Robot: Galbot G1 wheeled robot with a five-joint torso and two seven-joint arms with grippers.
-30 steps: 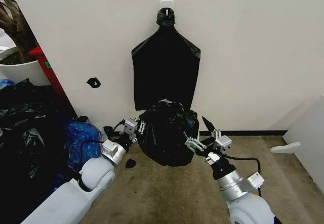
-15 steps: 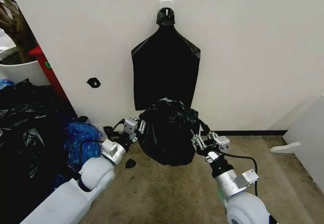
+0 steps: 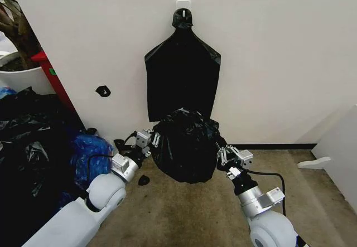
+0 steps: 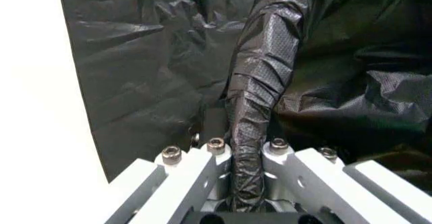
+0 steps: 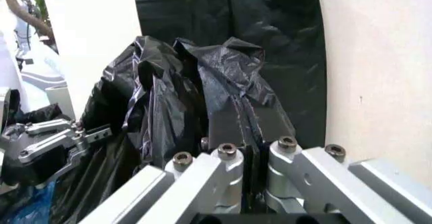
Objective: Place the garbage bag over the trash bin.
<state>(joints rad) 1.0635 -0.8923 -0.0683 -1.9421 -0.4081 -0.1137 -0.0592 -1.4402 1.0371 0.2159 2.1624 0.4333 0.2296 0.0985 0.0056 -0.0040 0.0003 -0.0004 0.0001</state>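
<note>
The crinkled black garbage bag (image 3: 185,146) sits bunched on the carpet against the wall, and the trash bin is hidden under it. My left gripper (image 3: 152,140) is at the bag's left side, shut on a twisted fold of the bag (image 4: 248,107) that runs between its fingers (image 4: 214,155). My right gripper (image 3: 223,155) is at the bag's right side. In the right wrist view its fingers (image 5: 229,158) are pressed together on a flat edge of the bag (image 5: 182,97). My left gripper (image 5: 54,138) shows farther off across the bag.
A flat black bag (image 3: 182,74) hangs from a wall hook just behind. A heap of black bags (image 3: 28,146) and a blue bag (image 3: 89,152) fill the left, by a white plant pot (image 3: 22,77). A white panel (image 3: 341,152) stands at the right. A black scrap (image 3: 144,179) lies on the carpet.
My right gripper has moved a little at the bag's right side and closed on its edge. The left gripper has stayed shut on its fold.
</note>
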